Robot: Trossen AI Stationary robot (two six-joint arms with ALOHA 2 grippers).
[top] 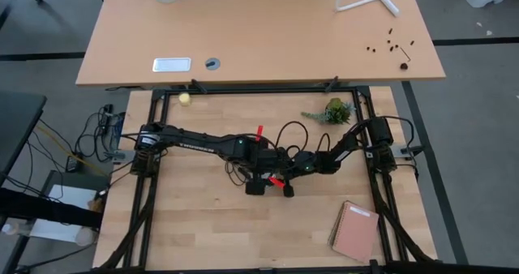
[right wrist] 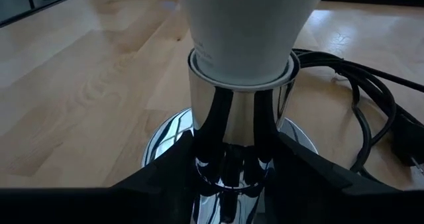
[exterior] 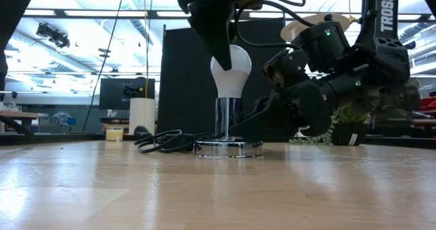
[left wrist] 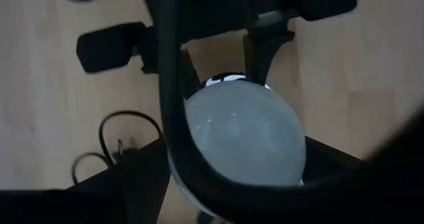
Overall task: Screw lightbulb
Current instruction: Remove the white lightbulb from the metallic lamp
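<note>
1. The lightbulb [exterior: 230, 70] stood upright in the chrome socket [right wrist: 240, 134], near the middle of the tabletop [top: 195, 225], its neck seated at the socket's mouth. I judged it threaded at least partway, since it stood on its own axis.
2. I had the left gripper [exterior: 219, 43] above the bulb, reaching down over the glass dome. Its fingers [left wrist: 173, 111] were spread wide and curved round the globe. This put the grip on the widest part, where turning has most purchase. Whether the pads pressed the glass I could not tell.
3. I had the right gripper [right wrist: 238, 174] low at the socket, its fingers about half open to either side of the chrome stem, just above the round base. I judged this a brace, so the socket would not spin with the bulb.
4. The black cord [exterior: 167, 141] lay coiled on the tabletop beside the base, clear of both grippers.
</note>
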